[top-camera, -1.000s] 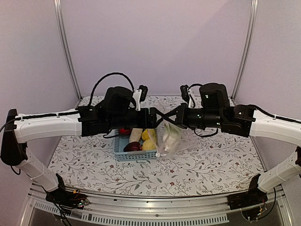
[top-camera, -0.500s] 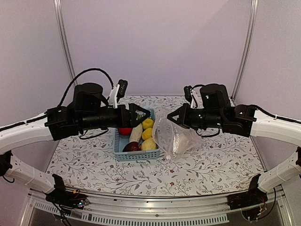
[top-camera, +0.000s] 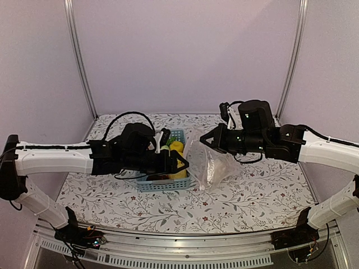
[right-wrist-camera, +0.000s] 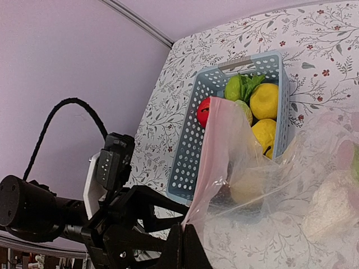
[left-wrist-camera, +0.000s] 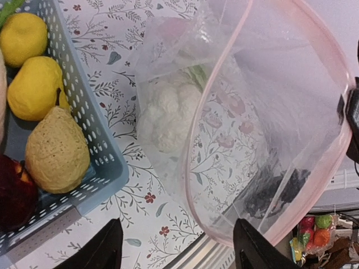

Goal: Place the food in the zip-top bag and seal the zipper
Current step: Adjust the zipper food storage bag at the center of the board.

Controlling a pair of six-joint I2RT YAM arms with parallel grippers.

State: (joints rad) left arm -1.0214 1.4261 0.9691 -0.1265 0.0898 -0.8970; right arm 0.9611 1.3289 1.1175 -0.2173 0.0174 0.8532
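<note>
The zip-top bag (top-camera: 214, 162) hangs upright just right of the basket, and my right gripper (top-camera: 203, 140) (right-wrist-camera: 187, 238) is shut on its mouth edge. Its pink-tinted zipper (left-wrist-camera: 193, 143) curves round the wide-open mouth. A white cauliflower (left-wrist-camera: 168, 109) lies inside the bag (left-wrist-camera: 263, 129). My left gripper (top-camera: 184, 164) (left-wrist-camera: 179, 252) is open and holds nothing, low over the basket's front right corner beside the bag's mouth. More food sits in the basket: lemons (left-wrist-camera: 23, 36) (right-wrist-camera: 263, 101), a tan pear-shaped piece (left-wrist-camera: 56, 148), a red tomato (right-wrist-camera: 203, 112), a green piece (right-wrist-camera: 238, 87) and a dark red piece (left-wrist-camera: 12, 190).
The light-blue perforated basket (top-camera: 147, 184) (left-wrist-camera: 95, 140) stands left of centre on the floral tablecloth (top-camera: 252, 190). Pale lilac walls and metal posts close in the back and sides. The table's metal front rail (top-camera: 185, 246) runs below both arm bases.
My left arm pulled back left from the bag's mouth, then swung down and right over the basket beside the bag. The right gripper kept its hold; the bag hangs fuller and more open.
</note>
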